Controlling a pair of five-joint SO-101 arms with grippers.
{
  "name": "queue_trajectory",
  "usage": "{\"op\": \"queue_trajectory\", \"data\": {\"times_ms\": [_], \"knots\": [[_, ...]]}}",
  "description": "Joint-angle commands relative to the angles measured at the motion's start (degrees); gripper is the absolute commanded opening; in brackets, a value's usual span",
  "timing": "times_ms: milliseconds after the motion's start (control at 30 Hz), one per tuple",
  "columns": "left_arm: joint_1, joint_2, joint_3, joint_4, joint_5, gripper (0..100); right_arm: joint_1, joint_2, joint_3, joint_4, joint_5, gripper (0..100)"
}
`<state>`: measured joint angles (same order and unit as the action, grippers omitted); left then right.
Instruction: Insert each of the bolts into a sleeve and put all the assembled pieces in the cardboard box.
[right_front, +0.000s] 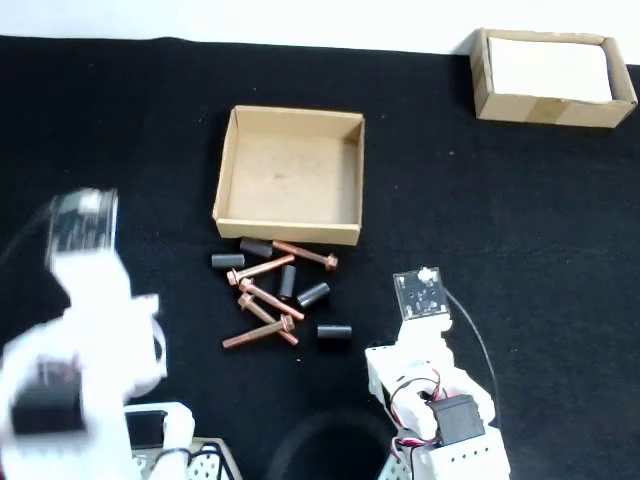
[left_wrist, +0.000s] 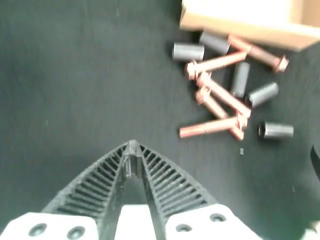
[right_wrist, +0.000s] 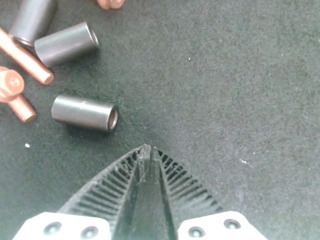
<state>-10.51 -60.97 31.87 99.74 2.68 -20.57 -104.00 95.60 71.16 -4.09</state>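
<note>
Shows stiff, light, likely roll-prone bolts and sleeves beside the cardboard box, best pinched mid-length; left gripper and right gripper clenched, empty.

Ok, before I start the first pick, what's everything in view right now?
Bolts: five, copper, loose pile in front of the central box.
Sleeves: five, dark grey, lying among and around the bolts, none fitted.
Cardboard box: one, brown, table centre, open, no pieces inside.
Second cardboard box: one, brown, far right corner, white contents.
Table cloth: one, black.
Left gripper: fingers shut, over bare cloth beside the pile.
Right gripper: fingers shut, near one sleeve.
</note>
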Motion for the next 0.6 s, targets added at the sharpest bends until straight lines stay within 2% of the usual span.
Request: {"op": "queue_trajectory", "data": {"times_ms": [0, 300, 433, 567], "knots": [[1.2, 8.0, -3.3, 1.2, 2.0, 1, 0.7, -0.6, 7.9, 0.1, -0.4, 0.6], [7.8, 8.7, -3.3, 1.2, 15.3, 1, 0.4, -0.6, 7.9, 0.0, -0.4, 0.6], [8.0, 8.7, -2.2, 1.2, 16.9, 1, 0.1, -0.6, 7.8, -0.4, -0.4, 0.8], [7.7, 8.7, 0.9, 1.1, 16.9, 1, -1.3, -0.6, 7.6, -9.0, -0.7, 0.9]]}}
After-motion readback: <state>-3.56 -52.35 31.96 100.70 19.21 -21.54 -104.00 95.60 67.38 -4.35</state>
